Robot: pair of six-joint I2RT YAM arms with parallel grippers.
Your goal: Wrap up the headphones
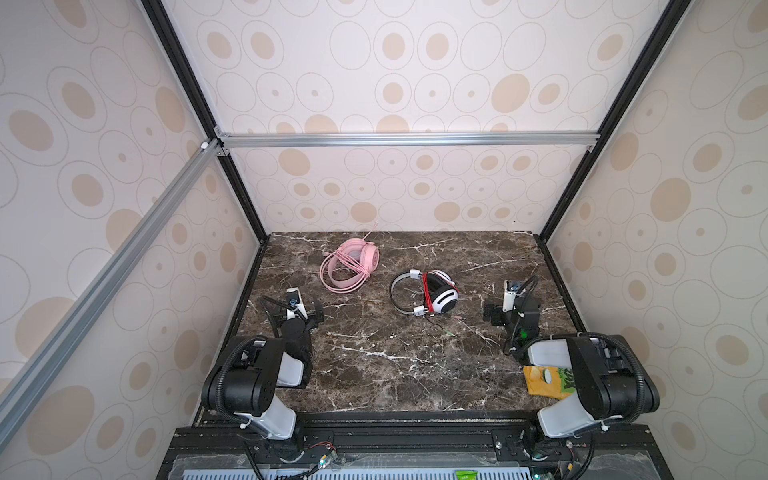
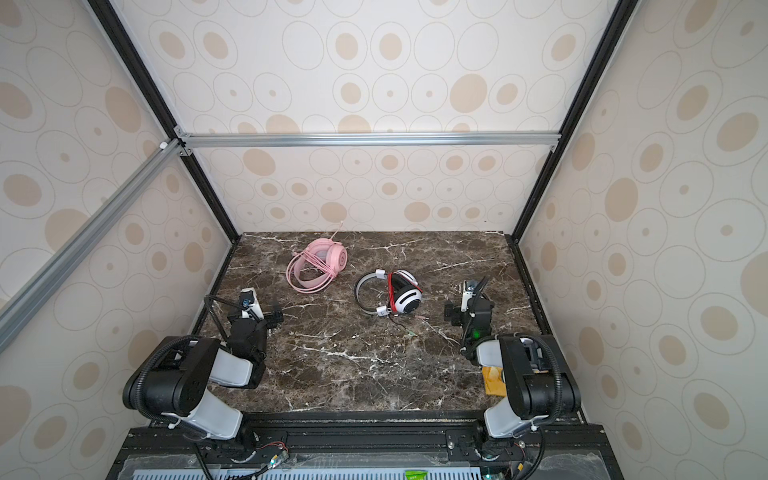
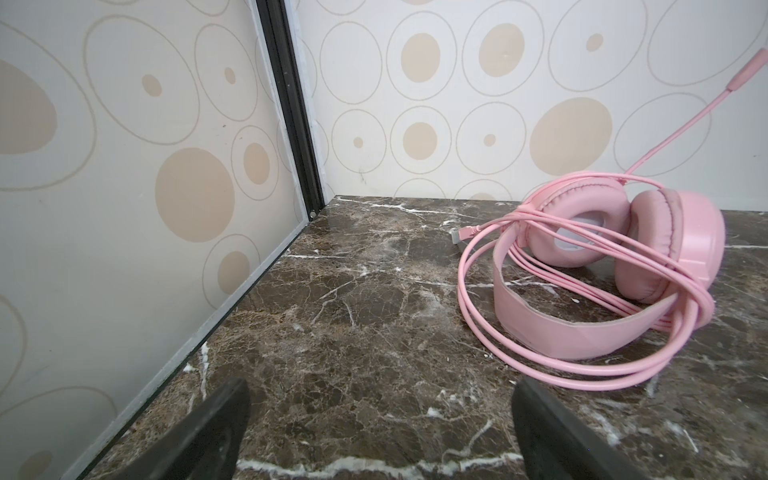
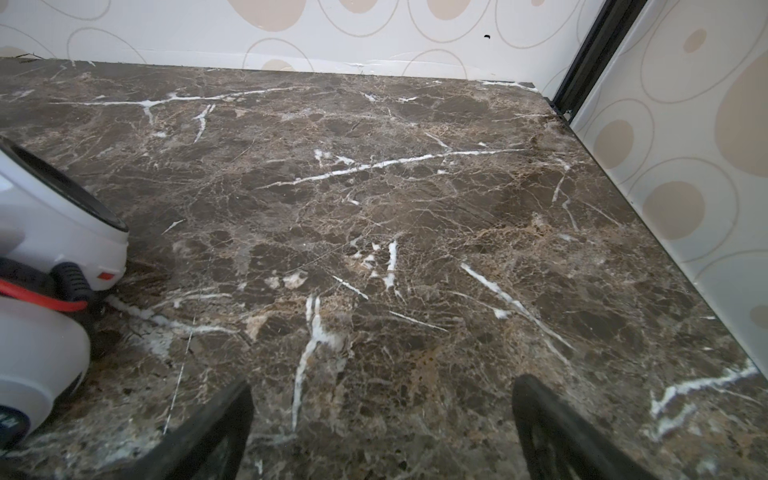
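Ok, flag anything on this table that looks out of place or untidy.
A yellow-and-green snack packet lies half hidden under the right arm, unrelated to headphones. The white-and-black headset has its thin red cable wound on, but the tail trails loose across the table.

No lettering, label or number can be read anywhere.

The desk, filling the lower centre of a top view, looks like polished brown marble with white veins and a faint gloss. The pink headset is matt plastic with soft, wrinkled ear pads. The white-and-black headset is glossy plastic, its headband metallic silver.
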